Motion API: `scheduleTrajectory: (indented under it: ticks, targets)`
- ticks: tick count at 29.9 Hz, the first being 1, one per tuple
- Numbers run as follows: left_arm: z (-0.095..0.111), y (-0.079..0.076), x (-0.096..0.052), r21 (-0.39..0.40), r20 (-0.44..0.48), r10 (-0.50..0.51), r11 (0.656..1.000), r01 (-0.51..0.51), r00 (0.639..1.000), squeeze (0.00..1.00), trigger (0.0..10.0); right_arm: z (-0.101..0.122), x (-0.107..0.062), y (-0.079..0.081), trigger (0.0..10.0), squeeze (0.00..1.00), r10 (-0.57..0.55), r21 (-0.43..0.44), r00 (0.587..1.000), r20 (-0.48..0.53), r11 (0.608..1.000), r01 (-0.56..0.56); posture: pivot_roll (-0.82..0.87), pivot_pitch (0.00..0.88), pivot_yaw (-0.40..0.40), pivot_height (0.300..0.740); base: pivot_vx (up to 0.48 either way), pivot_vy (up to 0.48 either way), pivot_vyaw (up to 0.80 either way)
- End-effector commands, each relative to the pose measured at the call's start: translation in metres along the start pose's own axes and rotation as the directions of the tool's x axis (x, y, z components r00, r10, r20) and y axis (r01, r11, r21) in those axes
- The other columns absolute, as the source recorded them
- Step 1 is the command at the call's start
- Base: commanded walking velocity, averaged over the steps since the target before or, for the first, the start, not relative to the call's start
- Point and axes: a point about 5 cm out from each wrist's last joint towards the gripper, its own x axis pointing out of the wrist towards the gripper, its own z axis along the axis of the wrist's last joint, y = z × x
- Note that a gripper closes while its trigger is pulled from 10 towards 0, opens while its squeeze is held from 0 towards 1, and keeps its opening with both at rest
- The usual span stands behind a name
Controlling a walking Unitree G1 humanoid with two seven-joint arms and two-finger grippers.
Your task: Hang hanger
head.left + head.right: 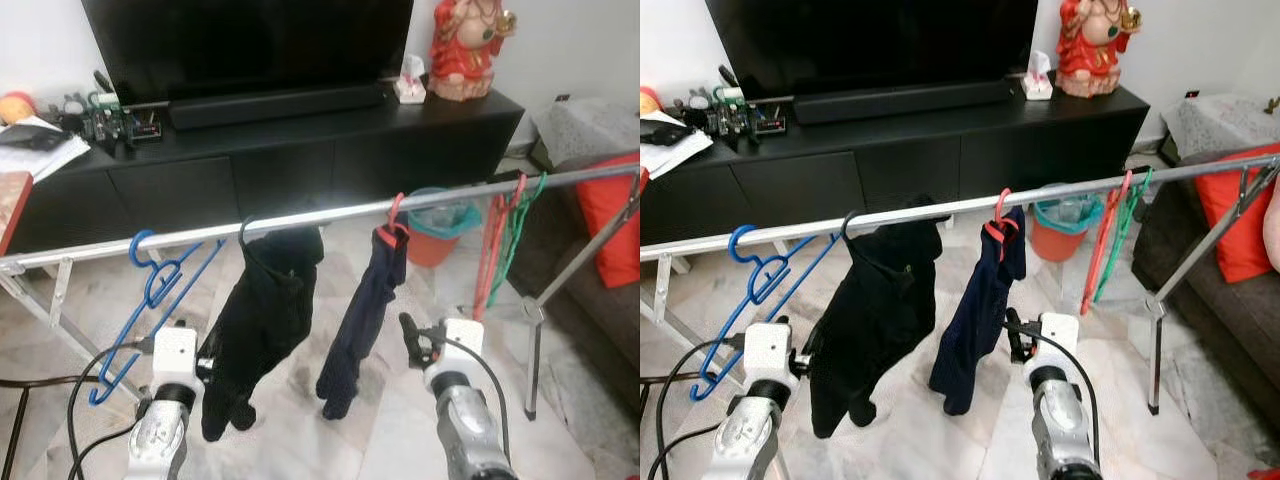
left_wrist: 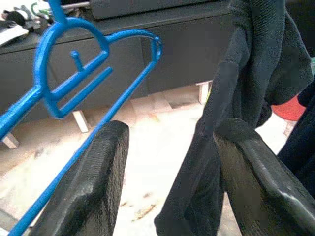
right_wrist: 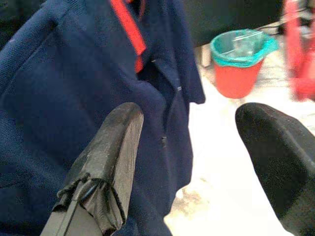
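Our left gripper (image 2: 167,182) has its two black fingers (image 2: 83,191) spread wide with nothing between them; past them, at about eleven o'clock, hangs the blue hanger (image 1: 150,290), and at one o'clock the black garment (image 1: 255,320). Our right gripper (image 3: 197,167) likewise holds its fingers (image 3: 115,147) apart and empty, just beside the navy garment (image 1: 365,320) on its red hanger (image 1: 392,228), which lies at ten o'clock from the fingers. In the head views both silver arms reach up from the lower edge toward the silver drying rail (image 1: 330,215), which runs across the scene, rising to the right. The blue hanger is hooked on this rail at nine o'clock of the black garment, empty of clothes. Further along the rail, at three o'clock, hang red and green hangers (image 1: 505,235). Behind the rail stand an orange bin (image 1: 440,230) with a green liner, a black TV counter (image 1: 300,150) bearing a television (image 1: 250,40) and a red figurine (image 1: 470,45), and a sofa with a red cushion (image 1: 610,215) at the right.
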Motion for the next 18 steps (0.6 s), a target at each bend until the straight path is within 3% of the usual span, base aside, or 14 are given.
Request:
scheduleTrajectory:
  ticks: [1, 4, 18]
  targets:
    - [0.004, 0.002, -0.004, 0.021, 0.028, 0.002, 1.0, -0.003, 1.0, 0.0, 10.0, 0.005, -0.001, -0.004, 10.0, 0.0, -0.019, -0.004, 0.999, 0.041, 1.0, 0.019, -0.02, 0.0, -0.025, 0.74, 0.0, 0.0, 0.0]
    - [0.003, 0.002, -0.009, 0.025, 0.025, -0.003, 1.0, 0.002, 1.0, 0.0, 10.0, 0.004, -0.004, -0.006, 10.0, 0.0, -0.023, -0.01, 0.999, 0.047, 1.0, 0.023, -0.02, 0.0, -0.028, 0.74, 0.0, 0.0, 0.0]
    - [0.01, -0.009, 0.002, -0.011, 0.036, -0.022, 1.0, 0.023, 0.999, 0.0, 10.0, 0.005, -0.003, -0.005, 10.0, 0.0, -0.038, -0.034, 0.998, 0.052, 0.999, 0.04, -0.02, 0.0, -0.029, 0.74, 0.0, 0.0, 0.0]
